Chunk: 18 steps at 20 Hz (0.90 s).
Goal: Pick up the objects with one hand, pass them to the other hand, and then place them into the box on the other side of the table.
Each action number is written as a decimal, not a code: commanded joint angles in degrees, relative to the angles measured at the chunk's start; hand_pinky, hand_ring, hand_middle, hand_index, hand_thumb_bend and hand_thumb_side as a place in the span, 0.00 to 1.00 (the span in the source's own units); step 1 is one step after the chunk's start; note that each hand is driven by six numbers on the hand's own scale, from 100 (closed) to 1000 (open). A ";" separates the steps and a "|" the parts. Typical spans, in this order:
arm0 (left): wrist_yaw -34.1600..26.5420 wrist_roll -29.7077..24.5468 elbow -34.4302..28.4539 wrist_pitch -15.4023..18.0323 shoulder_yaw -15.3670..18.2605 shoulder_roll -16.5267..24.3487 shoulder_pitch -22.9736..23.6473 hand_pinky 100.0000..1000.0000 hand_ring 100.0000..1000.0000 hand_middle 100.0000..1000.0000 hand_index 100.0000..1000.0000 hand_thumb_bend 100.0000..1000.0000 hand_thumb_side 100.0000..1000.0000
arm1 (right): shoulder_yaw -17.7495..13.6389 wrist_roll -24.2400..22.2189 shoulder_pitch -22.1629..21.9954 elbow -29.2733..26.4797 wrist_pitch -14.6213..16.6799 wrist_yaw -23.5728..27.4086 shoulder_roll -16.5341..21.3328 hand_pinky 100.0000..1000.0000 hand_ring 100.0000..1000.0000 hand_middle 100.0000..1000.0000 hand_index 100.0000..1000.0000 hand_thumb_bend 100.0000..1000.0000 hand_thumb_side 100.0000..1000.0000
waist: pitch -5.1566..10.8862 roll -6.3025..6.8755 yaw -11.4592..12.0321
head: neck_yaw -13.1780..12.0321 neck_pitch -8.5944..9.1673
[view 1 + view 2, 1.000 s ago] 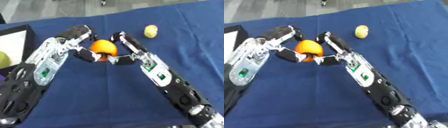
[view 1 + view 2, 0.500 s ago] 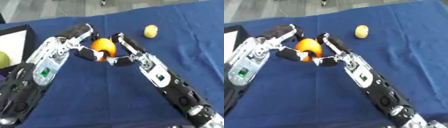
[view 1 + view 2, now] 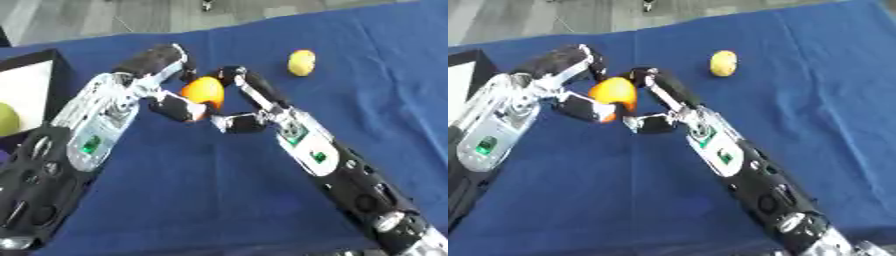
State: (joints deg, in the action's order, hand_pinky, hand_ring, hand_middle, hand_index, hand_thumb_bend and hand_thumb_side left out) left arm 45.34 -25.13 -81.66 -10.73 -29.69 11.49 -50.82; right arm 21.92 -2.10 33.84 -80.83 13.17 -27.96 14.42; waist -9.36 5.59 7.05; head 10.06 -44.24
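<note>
You have the orange point(image 3: 203, 91) held above the blue table point(image 3: 376, 75), left of centre and toward the far side, with both hands on it at once. Your left hand point(image 3: 166, 82) curls round its left side, one finger over the top and the thumb point(image 3: 179, 107) under the near edge. Your right hand point(image 3: 245, 102) is opening at its right side, fingers point(image 3: 249, 85) bent along its far-right flank and the thumb tucked below.

This double grasp fits the hand-over step: the fruit sits between the two palms so one can take over before the other lets go. The right hand is giving and the left is taking.

The box point(image 3: 31, 92) stands at the left edge, its dark wall facing the hands, with a green fruit point(image 3: 7, 119) already inside. That placement suggests the left hand is the one that should end up carrying the orange.

A yellow fruit point(image 3: 723, 63) lies on the cloth to the far right, well apart from both hands, not yet handled.

Risk noted: release one side only once the other encloses the orange.
</note>
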 commanded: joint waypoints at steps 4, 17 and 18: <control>2.41 -0.29 -2.17 0.48 0.69 0.79 -1.30 0.59 0.57 0.45 0.27 0.22 0.14 | -0.52 -0.63 1.12 -0.12 0.21 -2.39 0.22 0.76 0.80 0.73 0.84 0.27 0.11 | 0.93 -0.34 -0.08 | -0.24 0.12; 4.35 -2.99 -5.18 -0.24 1.77 1.86 -0.73 0.58 0.56 0.44 0.26 0.22 0.13 | -1.04 0.14 0.93 -0.07 -3.27 -5.58 0.75 0.77 0.83 0.77 0.86 0.26 0.16 | 0.84 -0.78 -0.14 | 0.08 0.12; 4.41 -3.19 -5.79 -0.50 2.01 2.05 -0.60 0.58 0.56 0.44 0.26 0.21 0.13 | -1.11 0.22 0.91 -0.17 -3.60 -5.74 0.86 0.77 0.83 0.77 0.86 0.26 0.17 | 0.84 -0.85 -0.14 | 0.09 0.12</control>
State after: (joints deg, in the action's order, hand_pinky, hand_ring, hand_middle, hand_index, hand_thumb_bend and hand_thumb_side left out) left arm 49.42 -27.99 -85.58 -11.09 -28.77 12.23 -50.55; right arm 21.31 -2.06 33.93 -80.46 10.15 -33.13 14.48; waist -9.36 4.94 6.88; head 10.14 -44.24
